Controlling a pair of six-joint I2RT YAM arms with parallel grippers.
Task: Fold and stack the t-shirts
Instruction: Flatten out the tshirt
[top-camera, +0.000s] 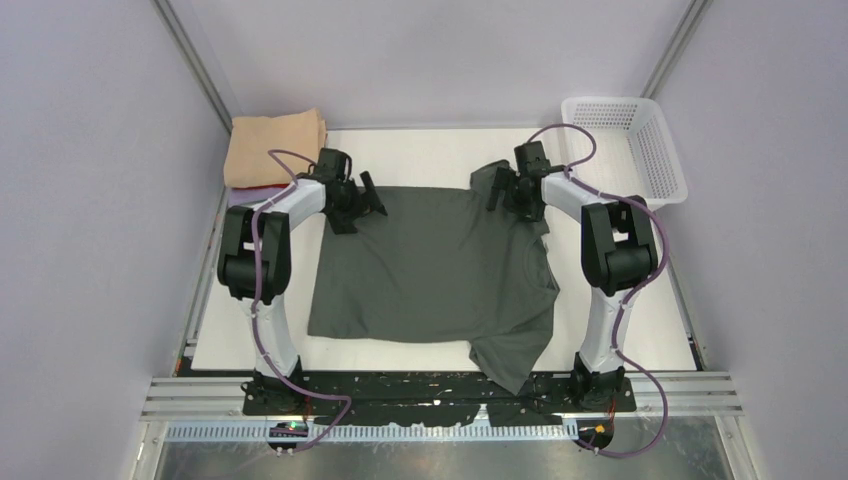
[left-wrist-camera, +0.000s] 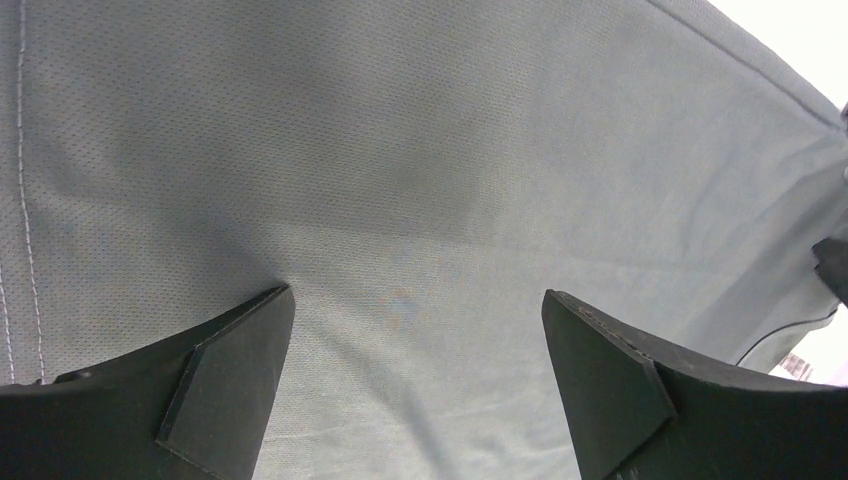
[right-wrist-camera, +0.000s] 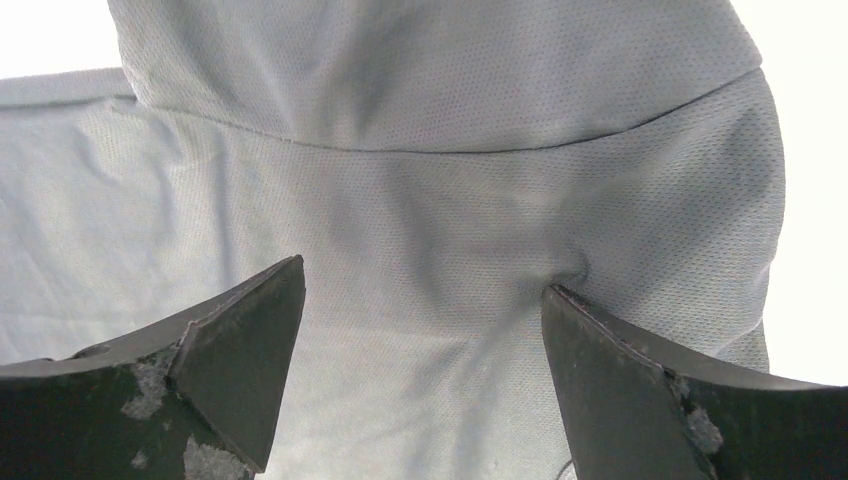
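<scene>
A dark charcoal-grey t-shirt lies spread on the white table, one sleeve hanging over the near edge. My left gripper is open at the shirt's far left corner, its tips pressing on the cloth. My right gripper is open at the far right corner over a sleeve, its tips touching the cloth. A folded peach-tan t-shirt sits on a red one at the far left.
A white mesh basket stands at the far right corner. White table surface shows to the right of the shirt. Grey walls and metal frame posts close in the sides.
</scene>
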